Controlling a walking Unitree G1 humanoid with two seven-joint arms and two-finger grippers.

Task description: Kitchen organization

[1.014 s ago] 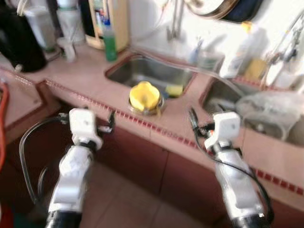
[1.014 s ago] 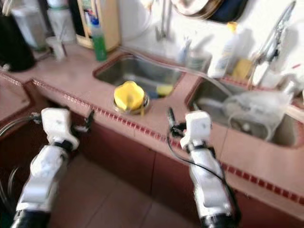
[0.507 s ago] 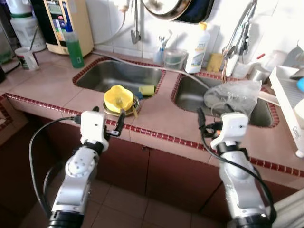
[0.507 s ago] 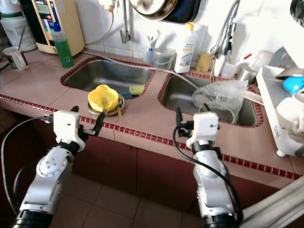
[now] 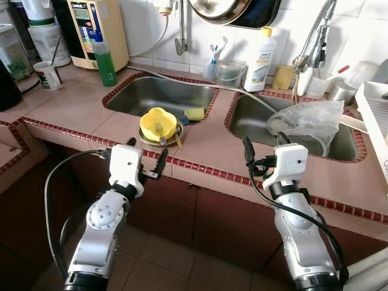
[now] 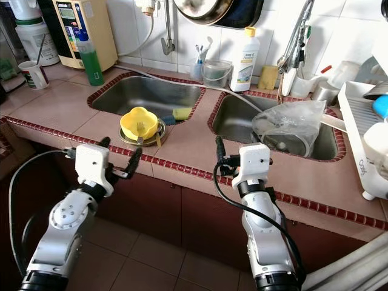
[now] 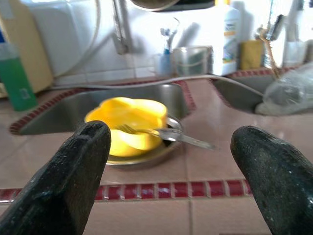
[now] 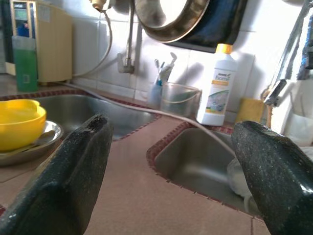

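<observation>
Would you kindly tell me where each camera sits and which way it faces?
Head eyes: look down at the counter; both arms show, left gripper, right gripper.
Left wrist: faces the yellow bowl between its open fingers.
Right wrist: faces the white bottle past open fingers.
Both wrist views share the bowl.

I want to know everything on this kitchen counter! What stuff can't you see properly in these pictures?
- What is inside the crumpled plastic bag in the right sink: the cloudy plastic hides it.
- The dish rack: cut off by the right edge of the eye views.
- The writing on the white bottle: too small.
- What lies under the yellow bowl on its metal plate: the bowl covers it.
</observation>
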